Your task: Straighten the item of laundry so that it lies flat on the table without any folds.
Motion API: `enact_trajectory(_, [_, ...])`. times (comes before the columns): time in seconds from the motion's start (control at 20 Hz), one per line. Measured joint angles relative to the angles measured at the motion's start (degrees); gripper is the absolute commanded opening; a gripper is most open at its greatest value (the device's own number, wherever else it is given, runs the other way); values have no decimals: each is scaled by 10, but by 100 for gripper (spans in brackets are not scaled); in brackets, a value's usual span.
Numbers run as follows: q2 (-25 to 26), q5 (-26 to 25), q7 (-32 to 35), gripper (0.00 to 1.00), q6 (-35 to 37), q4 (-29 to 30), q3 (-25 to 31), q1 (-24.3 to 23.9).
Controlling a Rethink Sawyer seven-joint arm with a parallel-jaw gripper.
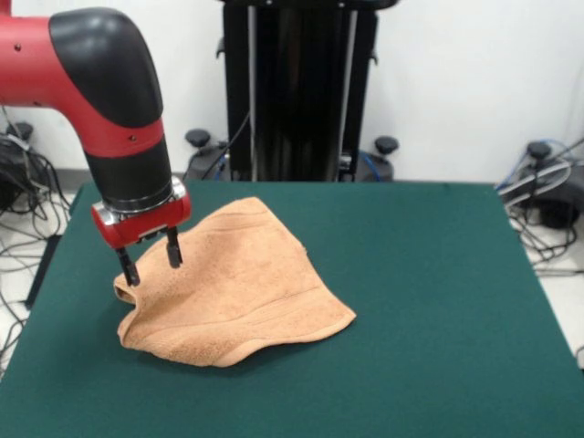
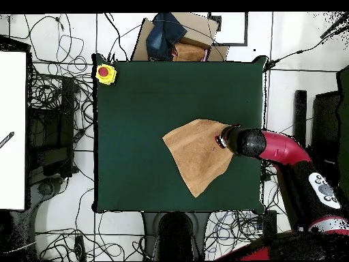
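Note:
The peach-orange towel (image 1: pixel 239 287) lies crumpled on the dark green table (image 1: pixel 429 301), left of centre in the front view, with a raised fold at its left corner and woven bands near two edges. In the overhead view the towel (image 2: pixel 198 155) is a rough triangle right of the table's middle. My gripper (image 1: pixel 151 259) is open and empty, its two black fingers (image 1: pixel 173 248) pointing down just above the towel's raised left corner. In the overhead view the gripper (image 2: pixel 223 140) is at the towel's right corner, mostly hidden by the arm.
A yellow box with a red button (image 2: pixel 105 74) sits at the table's top-left corner in the overhead view. The black pedestal (image 1: pixel 297 91) stands behind the table. Cables and equipment lie on the floor around the table (image 2: pixel 136 102).

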Motion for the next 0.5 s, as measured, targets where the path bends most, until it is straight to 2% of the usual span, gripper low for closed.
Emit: enact_trajectory(0.5, [4,-42,0,100,0,0,0,-1])
